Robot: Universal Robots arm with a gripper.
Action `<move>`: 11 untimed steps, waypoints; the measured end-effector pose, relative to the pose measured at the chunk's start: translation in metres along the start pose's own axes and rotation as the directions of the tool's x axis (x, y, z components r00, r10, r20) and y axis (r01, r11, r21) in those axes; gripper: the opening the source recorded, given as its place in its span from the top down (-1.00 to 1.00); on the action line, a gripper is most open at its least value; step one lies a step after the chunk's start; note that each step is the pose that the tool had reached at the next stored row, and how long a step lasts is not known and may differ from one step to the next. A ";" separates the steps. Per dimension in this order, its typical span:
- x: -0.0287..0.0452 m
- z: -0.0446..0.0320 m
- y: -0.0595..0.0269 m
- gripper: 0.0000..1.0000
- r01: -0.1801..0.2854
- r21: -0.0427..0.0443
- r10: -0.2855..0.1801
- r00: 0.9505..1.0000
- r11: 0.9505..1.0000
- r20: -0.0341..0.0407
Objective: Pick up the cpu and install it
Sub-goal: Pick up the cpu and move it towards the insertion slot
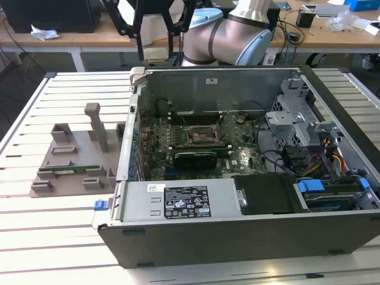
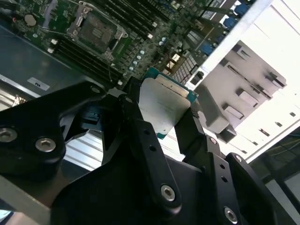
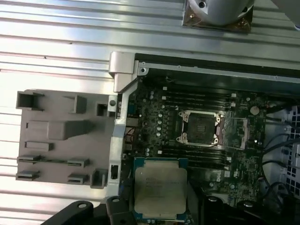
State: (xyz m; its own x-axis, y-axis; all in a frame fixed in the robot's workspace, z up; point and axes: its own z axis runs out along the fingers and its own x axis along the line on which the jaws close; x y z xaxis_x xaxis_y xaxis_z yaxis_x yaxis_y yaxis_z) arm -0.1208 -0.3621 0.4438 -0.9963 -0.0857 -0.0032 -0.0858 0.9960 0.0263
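1. The pincer [image 2: 161, 119] is narrowed onto the cpu [image 2: 164, 101], with one black finger on each of two opposite edges. The silvery top and its green rim show between them in the second wrist view.
2. The cpu [image 3: 160, 188] hangs in the air above the open computer case [image 1: 225, 243], near the case's side wall. It touches nothing but the pincer and is not yet seated.
3. The grip is on thin edges only. I judge that a small slip or a twist in the fingers would leave the chip crooked, and it could drop onto the board.
4. Below it lies the motherboard [image 3: 154, 117]. Its socket [image 3: 200, 127] looks bare, and its cover plate appears swung aside. The socket sits well apart from the chip, further into the case.
5. The main danger, as I see it, is at the socket. A chip that arrives turned the wrong way, tilted or off-centre could bend the fine contacts, and pressing down would make this worse.
6. A second risk is the case wall and the cables [image 1: 279, 160] inside, which the wide black pincer links could catch on a low path.
7. Outside the case, on the slatted worktop [image 1: 47, 237], sits a grey parts holder [image 1: 71, 160], just beside the case wall.
8. Beyond the case in the exterior view is the robot arm [image 1: 231, 35].
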 end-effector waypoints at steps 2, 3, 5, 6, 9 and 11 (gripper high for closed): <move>-0.0034 0.0035 -0.0005 -0.08 -0.005 -0.003 0.005 1.000 1.000 0.000; -0.0039 0.0052 -0.0006 -0.08 -0.012 -0.003 0.012 1.000 1.000 0.001; -0.0053 0.0132 -0.0008 -0.08 -0.053 -0.003 0.053 0.999 0.999 0.002; -0.0066 0.0157 -0.0010 -0.08 -0.061 -0.003 0.061 0.998 0.998 0.002; -0.0175 0.0238 -0.0022 -0.08 -0.072 -0.003 0.072 0.997 0.997 0.002; -0.0294 0.0305 -0.0034 -0.08 -0.076 -0.003 0.076 0.997 0.997 0.002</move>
State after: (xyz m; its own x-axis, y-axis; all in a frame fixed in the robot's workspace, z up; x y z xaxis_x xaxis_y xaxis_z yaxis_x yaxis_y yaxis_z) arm -0.0912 -0.3622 0.4133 -0.9999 -0.0097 -0.0034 -0.0098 0.9995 0.0297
